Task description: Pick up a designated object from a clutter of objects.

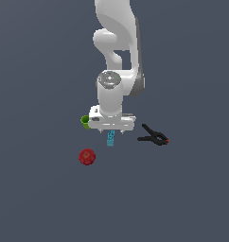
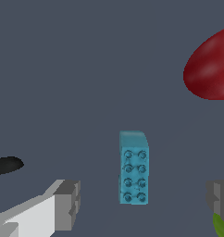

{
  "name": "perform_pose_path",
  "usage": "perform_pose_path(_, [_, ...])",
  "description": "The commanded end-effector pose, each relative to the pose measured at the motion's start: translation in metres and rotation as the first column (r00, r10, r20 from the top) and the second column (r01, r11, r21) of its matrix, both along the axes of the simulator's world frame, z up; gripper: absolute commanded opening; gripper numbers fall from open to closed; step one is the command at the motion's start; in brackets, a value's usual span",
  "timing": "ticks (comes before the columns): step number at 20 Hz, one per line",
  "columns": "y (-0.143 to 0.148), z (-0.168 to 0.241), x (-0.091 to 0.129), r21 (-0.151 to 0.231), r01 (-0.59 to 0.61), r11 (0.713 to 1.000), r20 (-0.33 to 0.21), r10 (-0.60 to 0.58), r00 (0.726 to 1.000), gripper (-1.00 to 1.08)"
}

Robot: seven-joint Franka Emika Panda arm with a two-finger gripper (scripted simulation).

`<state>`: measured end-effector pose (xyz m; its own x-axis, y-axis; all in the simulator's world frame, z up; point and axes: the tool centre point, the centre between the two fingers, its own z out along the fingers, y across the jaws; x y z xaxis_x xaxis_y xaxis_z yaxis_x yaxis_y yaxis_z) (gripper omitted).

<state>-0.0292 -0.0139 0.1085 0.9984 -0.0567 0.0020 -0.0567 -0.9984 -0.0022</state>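
Plain dark grey-blue floor beneath everything

The gripper hangs directly over the cyan brick. A green cup peeks out behind it; red fruit and black clamp flank the brick.

Layout in the exterior view, clock directions taken from the brick. The gripper hangs directly over the brick, at 12 o'clock. The cup lies near, at about 10 o'clock, partly hidden behind the gripper body. The round fruit lies at about 8 o'clock. The spring clamp lies at 3 o'clock. All four rest apart on the floor.
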Motion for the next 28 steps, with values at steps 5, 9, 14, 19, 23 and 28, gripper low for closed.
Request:
perform_pose_path(5, [-0.004,-0.028,-0.015,-0.002,0.018,1.0,-0.001,-0.018,1.0,1.0])
perform_pose_path(9, [-0.005,-0.035,-0.019,-0.002,0.023,1.0,-0.002,-0.023,1.0,1.0])
perform_pose_path(14, [-0.005,-0.036,-0.019,-0.002,0.023,1.0,-0.003,-0.023,1.0,1.0])
perform_pose_path(19, [-0.005,-0.049,-0.02,-0.002,0.023,1.0,-0.003,-0.023,1.0,1.0])
perform_pose_path(23, [-0.005,-0.067,-0.02,-0.002,0.023,1.0,-0.003,-0.023,1.0,1.0])
perform_pose_path(28, [-0.005,-0.083,-0.02,-0.002,0.024,1.0,-0.002,-0.024,1.0,1.0])
